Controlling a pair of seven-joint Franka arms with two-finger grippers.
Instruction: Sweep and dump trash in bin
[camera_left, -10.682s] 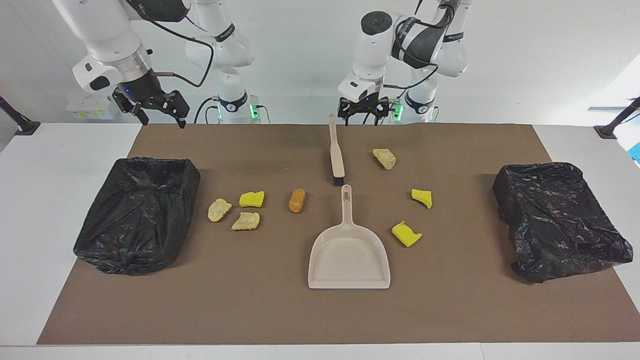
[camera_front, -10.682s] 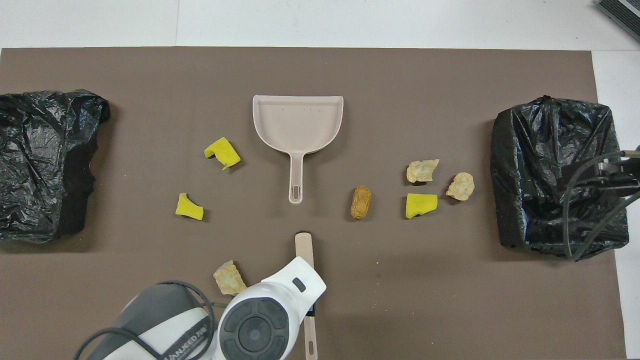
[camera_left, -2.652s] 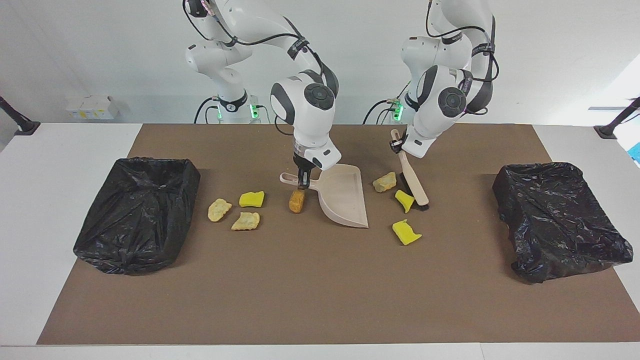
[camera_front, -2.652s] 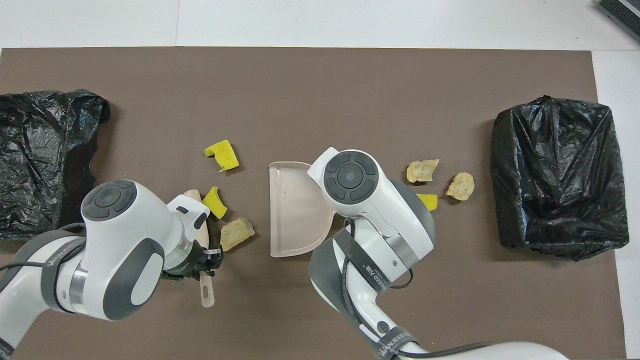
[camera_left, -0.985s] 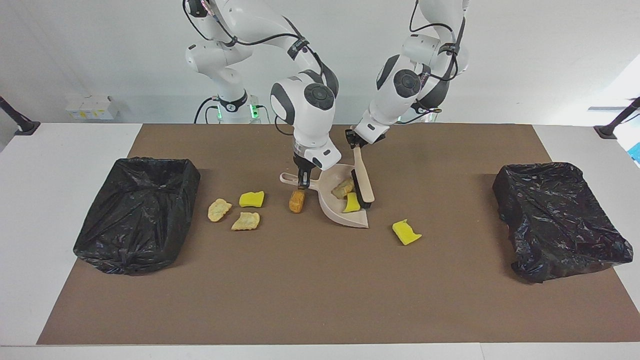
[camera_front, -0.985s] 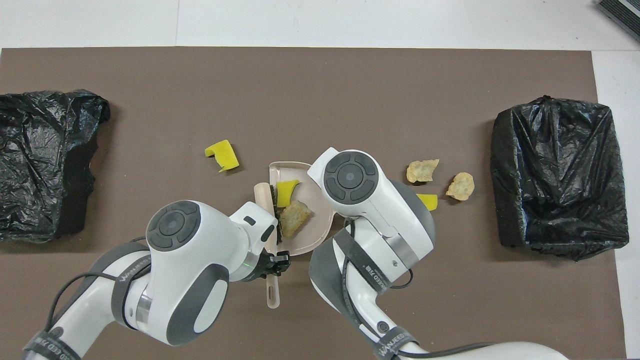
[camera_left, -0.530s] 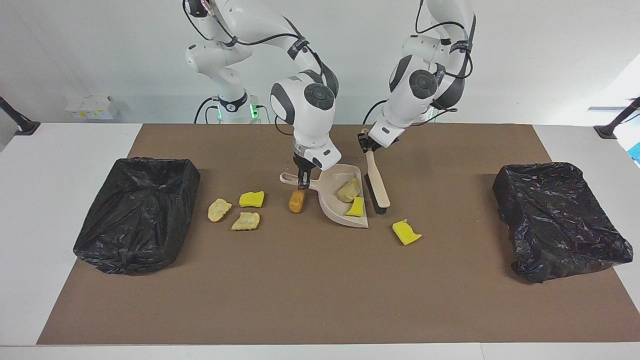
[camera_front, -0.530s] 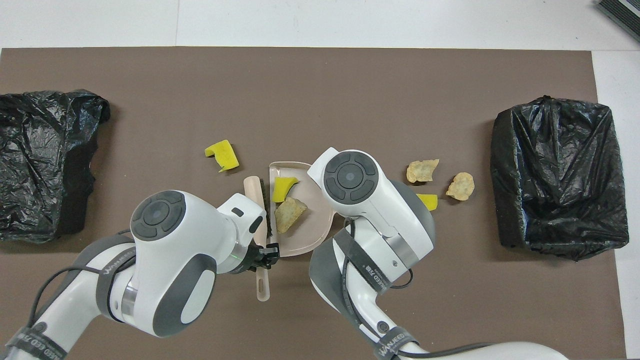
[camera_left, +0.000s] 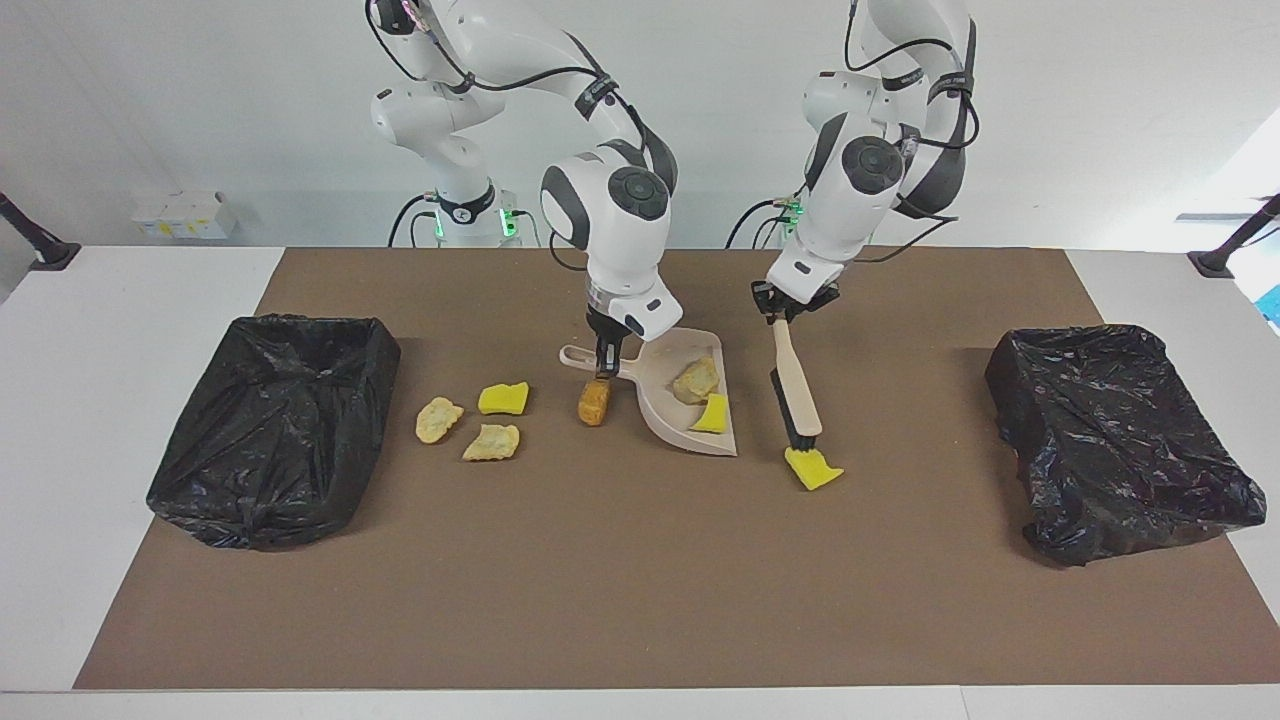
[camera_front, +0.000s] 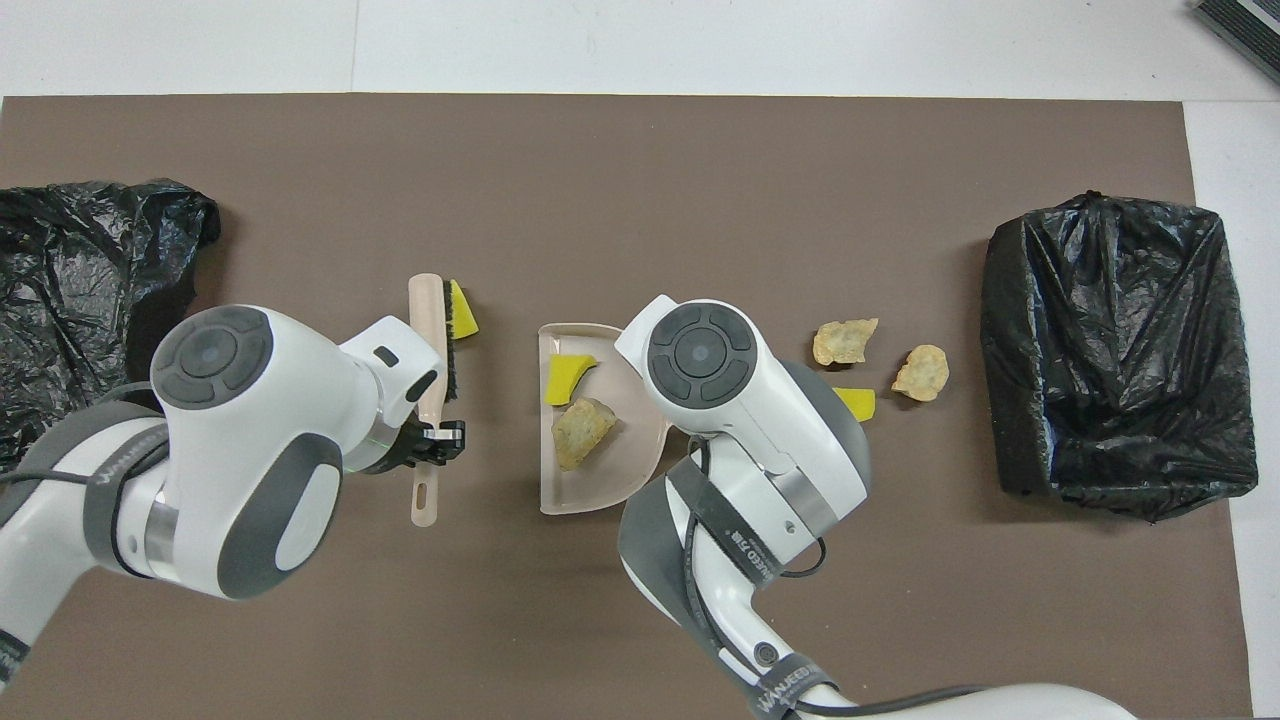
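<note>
Where the brown mat (camera_left: 600, 600) ran closest to the robots, no loose item lay; both arms reached out over its middle.

1. Left gripper (camera_left: 785, 305) (camera_front: 440, 440): pinched tight on the handle of the beige-handled, black-bristled hand brush (camera_left: 797, 385) (camera_front: 428, 340). The brush slanted down, bristle end lowest.
2. Right gripper (camera_left: 603, 360): clamped on the handle of the beige plastic dustpan (camera_left: 690, 440) (camera_front: 600, 480), over the mat's centre. The pan's open mouth faced the left arm's end of the tabletop.
3. Orange-brown bread-like lump (camera_left: 594, 400): on the mat, just beside the dustpan handle and below the right gripper.
4. Pale tan crumbly piece (camera_left: 695, 380) (camera_front: 583, 432): inside the dustpan.
5. Bright yellow sponge chunk (camera_left: 712, 415) (camera_front: 566, 377): inside the dustpan, beside the tan piece and farther out.
6. Second yellow sponge chunk (camera_left: 503, 398): on the mat, between the lump and the right arm's end.
7. Two more tan crumbly pieces (camera_left: 438, 419) (camera_left: 491, 441): close together, just beside that chunk.
8. Third yellow sponge chunk (camera_left: 812, 468) (camera_front: 463, 312): on the mat outside the dustpan mouth, with the brush bristles right at it.
9. Two black bag-lined bins, one at the right arm's end (camera_left: 275, 425), one at the left arm's end (camera_left: 1120, 440): each at a short edge of the mat. No trash showed in either.
</note>
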